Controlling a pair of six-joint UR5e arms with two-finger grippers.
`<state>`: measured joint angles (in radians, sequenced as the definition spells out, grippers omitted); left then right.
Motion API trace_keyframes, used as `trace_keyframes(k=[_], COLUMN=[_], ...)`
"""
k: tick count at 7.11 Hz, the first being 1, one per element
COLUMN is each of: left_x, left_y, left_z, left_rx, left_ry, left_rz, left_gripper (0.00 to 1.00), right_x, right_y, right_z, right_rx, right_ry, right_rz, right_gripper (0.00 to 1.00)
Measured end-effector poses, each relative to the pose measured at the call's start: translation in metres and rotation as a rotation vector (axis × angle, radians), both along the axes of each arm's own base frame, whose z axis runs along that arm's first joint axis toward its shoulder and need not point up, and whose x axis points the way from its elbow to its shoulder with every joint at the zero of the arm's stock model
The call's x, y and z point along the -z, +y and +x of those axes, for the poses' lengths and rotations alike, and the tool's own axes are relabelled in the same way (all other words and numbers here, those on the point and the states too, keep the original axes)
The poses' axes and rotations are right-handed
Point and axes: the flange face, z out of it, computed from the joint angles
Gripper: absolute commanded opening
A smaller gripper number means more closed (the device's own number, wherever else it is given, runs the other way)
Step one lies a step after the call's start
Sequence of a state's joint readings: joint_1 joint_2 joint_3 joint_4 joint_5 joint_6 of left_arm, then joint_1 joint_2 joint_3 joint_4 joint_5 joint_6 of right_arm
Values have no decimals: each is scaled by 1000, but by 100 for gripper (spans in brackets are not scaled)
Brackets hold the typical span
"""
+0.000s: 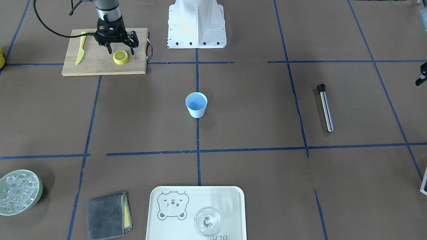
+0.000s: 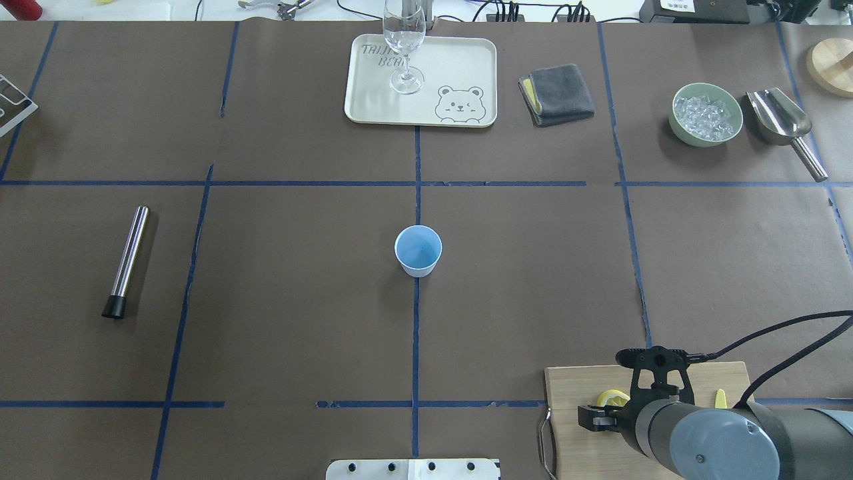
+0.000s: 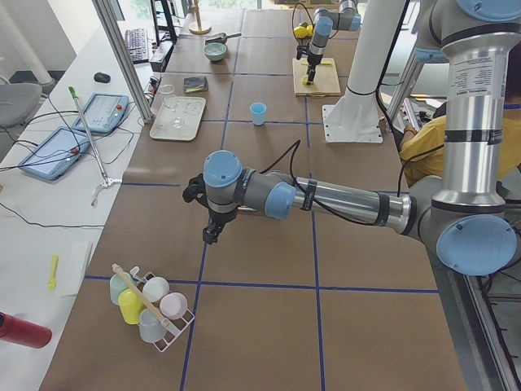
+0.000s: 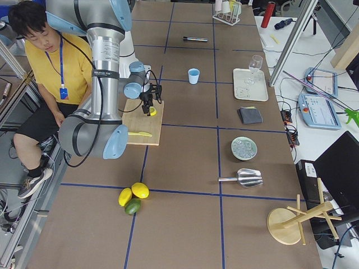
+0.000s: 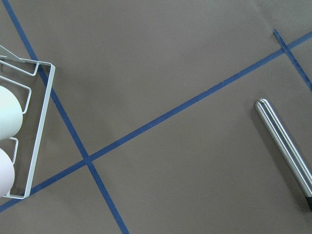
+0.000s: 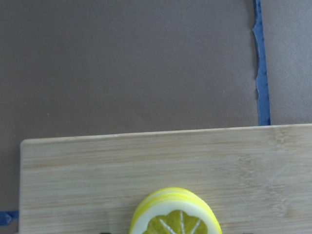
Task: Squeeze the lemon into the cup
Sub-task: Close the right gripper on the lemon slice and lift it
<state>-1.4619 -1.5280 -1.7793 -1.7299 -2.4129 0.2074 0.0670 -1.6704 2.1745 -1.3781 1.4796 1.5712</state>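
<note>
The lemon is a round yellow slice with a pale segmented face, lying on a wooden cutting board. It also shows in the right wrist view at the bottom edge. My right gripper is open and hovers just above it, one finger on each side, apart from it. The light-blue cup stands upright and alone at the table's middle, also in the overhead view. My left gripper hangs over the table's far left end; I cannot tell if it is open or shut.
A yellow plastic knife lies on the board's other side. A steel muddler lies on the robot's left. A bowl of ice, a grey cloth and a tray with a clear glass stand along the far edge.
</note>
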Motion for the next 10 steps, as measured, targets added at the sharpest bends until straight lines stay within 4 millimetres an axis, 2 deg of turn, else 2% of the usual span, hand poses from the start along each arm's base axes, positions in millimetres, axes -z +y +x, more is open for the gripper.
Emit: trace_keyframes(k=[1,2,4,5,10], left_x=[-1,-1,0,0,1], left_y=[1,1,1,1,1], left_z=[0,0,0,0,0], left_rx=[0,-1,-1,-1,-3], left_ry=[0,0,0,1,0], left_rz=[0,0,1,1,6], left_gripper=[100,100,100,100,100], right_x=[-2,-3,-2,0,8], right_y=[-1,-1,-1,-2,-12], right_z=[-1,-2,-2,-3,2], right_rx=[-2,-2,-3,-5,-25], right_ry=[4,6,3,-1,-20], right_rz=[-1,-1,-2,-3,-4], right_gripper=[88,77,46,35,34])
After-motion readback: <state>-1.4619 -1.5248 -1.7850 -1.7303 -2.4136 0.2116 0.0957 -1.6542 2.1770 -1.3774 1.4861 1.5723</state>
